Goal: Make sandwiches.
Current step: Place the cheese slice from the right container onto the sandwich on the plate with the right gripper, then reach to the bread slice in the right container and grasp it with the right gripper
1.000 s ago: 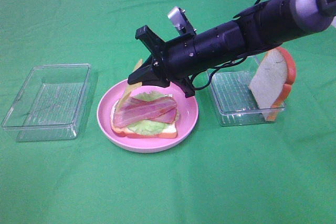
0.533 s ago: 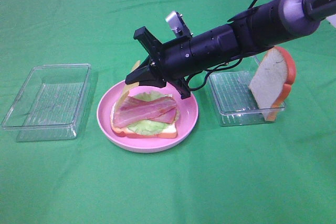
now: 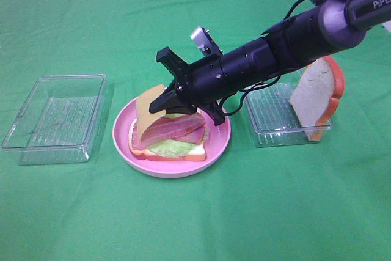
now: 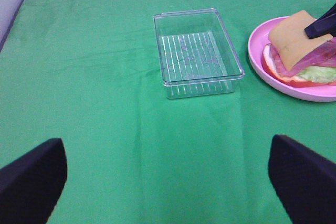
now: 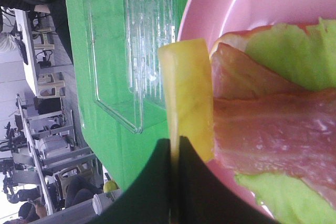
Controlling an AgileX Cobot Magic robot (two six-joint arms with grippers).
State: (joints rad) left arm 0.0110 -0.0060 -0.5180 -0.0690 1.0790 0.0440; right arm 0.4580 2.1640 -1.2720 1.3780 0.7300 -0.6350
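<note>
On the pink plate (image 3: 217, 142) lies an open sandwich: a bread slice (image 3: 192, 153) under green lettuce (image 3: 168, 148) and bacon strips (image 3: 177, 129). My right gripper (image 3: 166, 100) is shut on a thin yellow cheese slice (image 3: 148, 109), which leans tilted over the left end of the bacon. The right wrist view shows the cheese (image 5: 186, 98) edge-on between the dark fingertips (image 5: 197, 182), touching the bacon (image 5: 273, 129). A second bread slice (image 3: 314, 99) leans upright in the right tray (image 3: 275, 117). My left gripper (image 4: 168, 182) hangs open above bare cloth, apart from everything.
An empty clear tray (image 3: 55, 117) stands left of the plate; it lies ahead of the left gripper as the tray (image 4: 197, 51). A green cloth covers the whole table. The right arm reaches across from the right, over the right tray.
The right gripper has come down with the cheese. The slice has tipped from standing on the left end of the stack to leaning over the bacon. The left gripper has stayed put.
</note>
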